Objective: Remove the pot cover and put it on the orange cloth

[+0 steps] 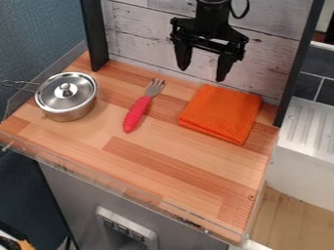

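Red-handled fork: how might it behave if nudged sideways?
The fork would probably stay stiff, its handle looking solid. The handle's rounded, bulging shape suggests it could roll a little, though the flat, wide tines would likely check that and make it pivot instead.

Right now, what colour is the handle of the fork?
The handle is red, maybe a pinkish red; it shows best in the camera view.

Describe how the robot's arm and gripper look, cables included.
The arm is black, with a thin black cable curving beside it. The gripper is black too: a wide, angular frame carrying two fingers that narrow towards their tips. I can make out no markings.
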`<state>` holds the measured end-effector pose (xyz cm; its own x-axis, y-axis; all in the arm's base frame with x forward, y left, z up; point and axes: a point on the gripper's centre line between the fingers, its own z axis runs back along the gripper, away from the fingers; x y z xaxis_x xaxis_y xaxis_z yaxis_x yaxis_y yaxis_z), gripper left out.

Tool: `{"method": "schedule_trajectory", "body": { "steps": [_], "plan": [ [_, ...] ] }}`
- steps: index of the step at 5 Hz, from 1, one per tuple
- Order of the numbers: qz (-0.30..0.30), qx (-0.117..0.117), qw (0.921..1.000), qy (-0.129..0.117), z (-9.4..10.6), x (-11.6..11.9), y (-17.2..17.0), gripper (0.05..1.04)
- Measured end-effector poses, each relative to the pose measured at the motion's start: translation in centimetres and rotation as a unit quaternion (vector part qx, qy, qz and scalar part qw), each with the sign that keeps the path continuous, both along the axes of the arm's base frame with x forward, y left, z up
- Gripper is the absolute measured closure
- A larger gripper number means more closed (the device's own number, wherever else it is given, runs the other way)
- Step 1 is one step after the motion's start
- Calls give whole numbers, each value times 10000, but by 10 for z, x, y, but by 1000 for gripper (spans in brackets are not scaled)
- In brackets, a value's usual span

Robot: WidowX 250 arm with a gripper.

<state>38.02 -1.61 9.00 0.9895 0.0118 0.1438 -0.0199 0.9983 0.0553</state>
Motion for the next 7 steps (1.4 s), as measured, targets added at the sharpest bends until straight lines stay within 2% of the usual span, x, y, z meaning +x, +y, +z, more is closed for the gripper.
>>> {"method": "schedule_trajectory", "body": {
  "steps": [2,3,4,5,6,7],
  "plan": [
    [112,25,9992,374,-27,-13,9,84],
    [573,-18,9973,448,-30,-25,45,84],
    [1203,-110,9916,455,-27,-43,101,84],
    [1380,-149,9892,474,-27,-54,138,84],
    [1475,-163,9879,442,-23,-61,163,84],
    [1465,-246,9886,255,-21,-64,183,84]
  ]
}}
